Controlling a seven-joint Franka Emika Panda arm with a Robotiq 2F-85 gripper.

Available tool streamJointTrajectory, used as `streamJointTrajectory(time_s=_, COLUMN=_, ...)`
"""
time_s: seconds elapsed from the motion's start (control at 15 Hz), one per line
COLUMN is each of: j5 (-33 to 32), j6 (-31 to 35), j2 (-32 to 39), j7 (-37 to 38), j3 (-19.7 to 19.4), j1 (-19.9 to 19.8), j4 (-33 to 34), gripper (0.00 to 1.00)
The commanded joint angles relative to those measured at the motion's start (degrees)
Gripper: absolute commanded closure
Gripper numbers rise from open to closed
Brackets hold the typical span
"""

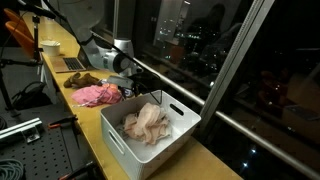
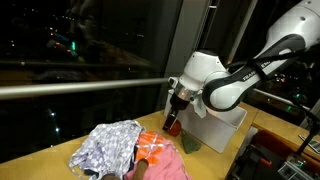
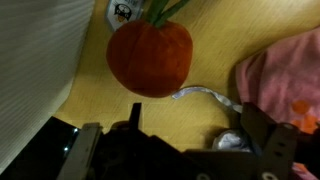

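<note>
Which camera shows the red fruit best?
Wrist view: the red fruit is large, with green stem. In an exterior view it is a small red patch under the gripper; in an exterior view of the arm, I cannot find it.

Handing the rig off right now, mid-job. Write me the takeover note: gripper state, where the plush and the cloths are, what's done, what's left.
Gripper: jaws open, holding nothing, low over the red plush on the wooden counter by the window.
Pink cloth: on the counter beside the plush, with the patterned cloth next to it.
White bin: holds a pale cloth.
Done: one cloth is in the bin.
Left: plush not gripped; pink and patterned cloths lie outside the bin.
</note>
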Motion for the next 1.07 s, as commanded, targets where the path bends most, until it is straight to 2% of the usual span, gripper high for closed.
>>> streamJointTrajectory(time_s=0.0, j5=2.0, j6=-2.4, j2=1.3, j7=-3.1, j3=-0.8, j1=0.9, j4=3.1, gripper=0.00)
streamJointTrajectory(time_s=0.47, j5=1.0, j6=-7.9, j2=0.1, j7=-5.0, j3=-1.5, j1=1.6, j4=4.0, gripper=0.00)
streamJointTrajectory(time_s=1.0, j5=-1.8, j6=-11.9, j2=-1.1, j7=-5.9, j3=-3.2, j1=2.6, j4=0.6, gripper=0.00)
